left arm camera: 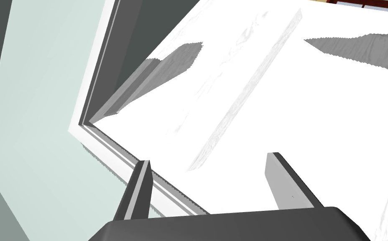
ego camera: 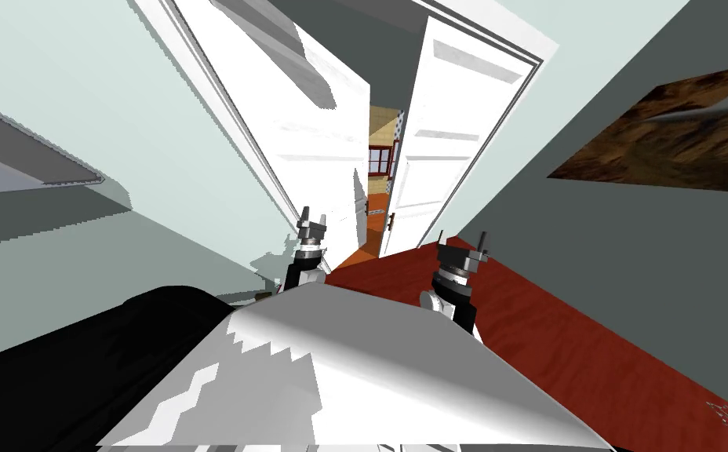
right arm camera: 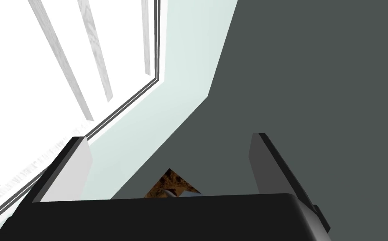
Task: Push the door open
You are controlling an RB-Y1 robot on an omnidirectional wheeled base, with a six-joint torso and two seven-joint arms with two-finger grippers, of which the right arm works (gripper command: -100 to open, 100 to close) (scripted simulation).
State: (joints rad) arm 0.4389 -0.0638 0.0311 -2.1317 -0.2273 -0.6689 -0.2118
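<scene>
A white panelled doorway stands ahead with two leaves. The left leaf (ego camera: 307,125) and the right leaf (ego camera: 445,141) stand ajar, and a narrow gap (ego camera: 378,184) between them shows a room with an orange floor. A small dark handle (ego camera: 391,221) sits on the right leaf's inner edge. My left gripper (ego camera: 312,213) is open, close to the left leaf low down. In the left wrist view its fingertips (left arm camera: 209,158) face the white panel (left arm camera: 297,104) beside the door frame (left arm camera: 113,152). My right gripper (ego camera: 461,237) is open too, off to the right; its wrist view (right arm camera: 168,138) faces the grey wall (right arm camera: 314,83) beside the right leaf (right arm camera: 26,83).
Red-brown wooden floor (ego camera: 558,329) runs to the doorway. A dark grey wall (ego camera: 668,259) with a brown picture (ego camera: 668,141) closes the right side. A pale green wall (ego camera: 80,102) stands at the left, and a black area (ego camera: 56,369) lies at the lower left.
</scene>
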